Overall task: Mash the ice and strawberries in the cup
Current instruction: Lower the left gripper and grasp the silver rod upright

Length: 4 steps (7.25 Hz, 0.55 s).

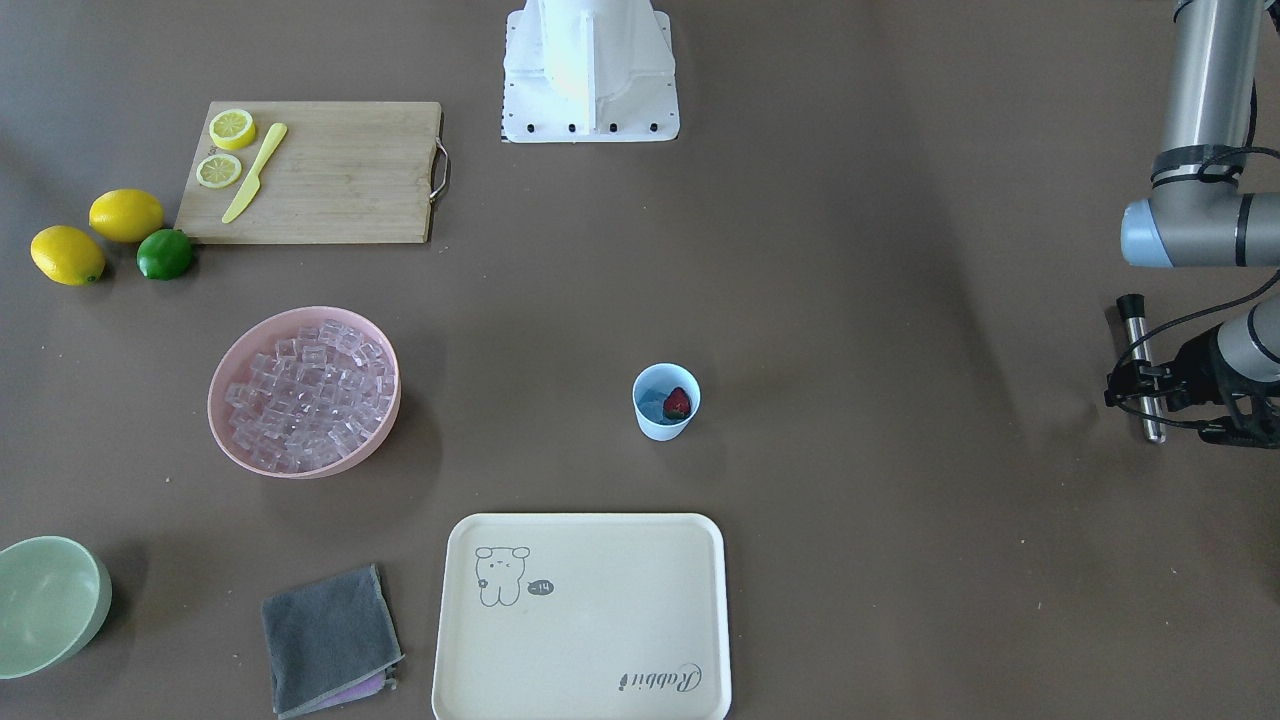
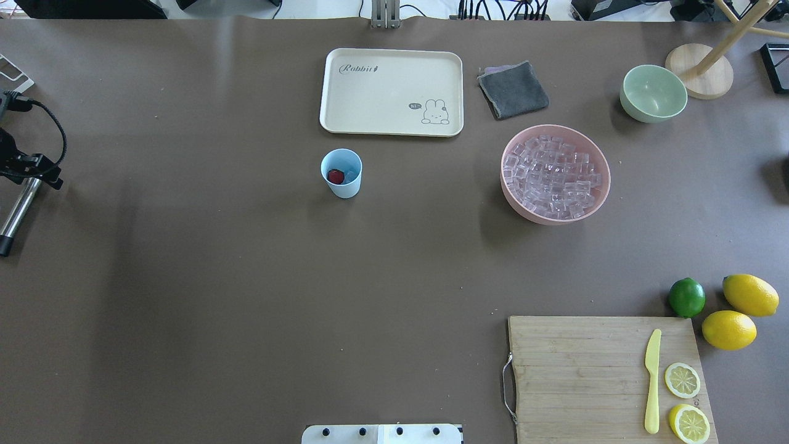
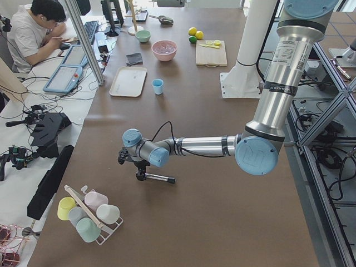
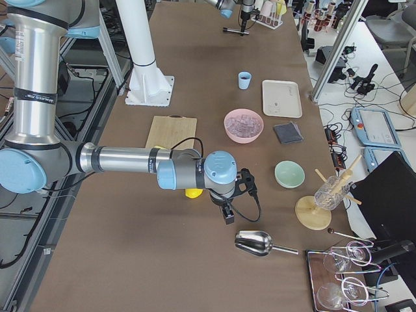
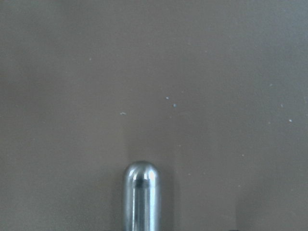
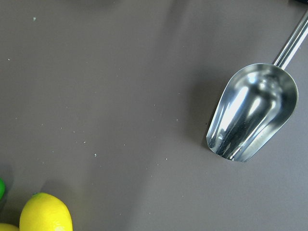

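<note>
Left gripper [image 1: 1149, 386] is closing on a steel muddler [image 1: 1139, 335] at the frame's right edge, partly cut off; whether right gripper [image 4: 228, 216] is open cannot be told.

A wooden cutting board [image 1: 330, 175] is lying on the brown surface [image 1: 860, 560], carrying two lemon slices [image 1: 231, 128] and a yellow knife [image 1: 254, 173]. Two whole lemons [image 1: 126, 215] and a lime [image 1: 165, 254] are sitting just beside it. A pink bowl [image 1: 218, 405], a green bowl [image 1: 50, 605], a grey cloth [image 1: 328, 638] and a cream tray [image 1: 590, 640] are resting apart. A black-capped steel rod [image 1: 1140, 345] and a steel scoop [image 6: 252, 113] are showing elsewhere.
</note>
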Each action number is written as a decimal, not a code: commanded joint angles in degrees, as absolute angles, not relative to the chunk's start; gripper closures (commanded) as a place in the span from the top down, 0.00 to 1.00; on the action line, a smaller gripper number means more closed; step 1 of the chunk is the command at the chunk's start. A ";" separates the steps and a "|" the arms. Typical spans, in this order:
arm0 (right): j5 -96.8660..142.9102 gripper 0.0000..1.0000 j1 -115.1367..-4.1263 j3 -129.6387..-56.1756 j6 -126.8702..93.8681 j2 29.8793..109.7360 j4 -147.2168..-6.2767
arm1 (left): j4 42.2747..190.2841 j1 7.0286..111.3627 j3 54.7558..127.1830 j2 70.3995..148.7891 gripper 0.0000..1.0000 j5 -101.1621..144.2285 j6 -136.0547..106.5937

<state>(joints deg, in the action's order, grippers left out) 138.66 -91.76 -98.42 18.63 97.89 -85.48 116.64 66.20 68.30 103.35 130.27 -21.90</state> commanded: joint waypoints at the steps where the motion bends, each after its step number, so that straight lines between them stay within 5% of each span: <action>1: 137.99 0.99 -91.76 -98.44 18.46 97.47 -85.43 | 116.81 66.01 68.12 102.74 0.79 130.08 -21.88; 2: 137.81 0.99 -91.76 -98.52 18.02 97.38 -85.43 | 116.63 66.18 68.20 102.83 0.64 130.34 -21.97; 4: 137.81 0.99 -91.67 -98.70 18.02 97.56 -85.43 | 116.28 66.88 68.20 103.27 0.54 130.60 -21.89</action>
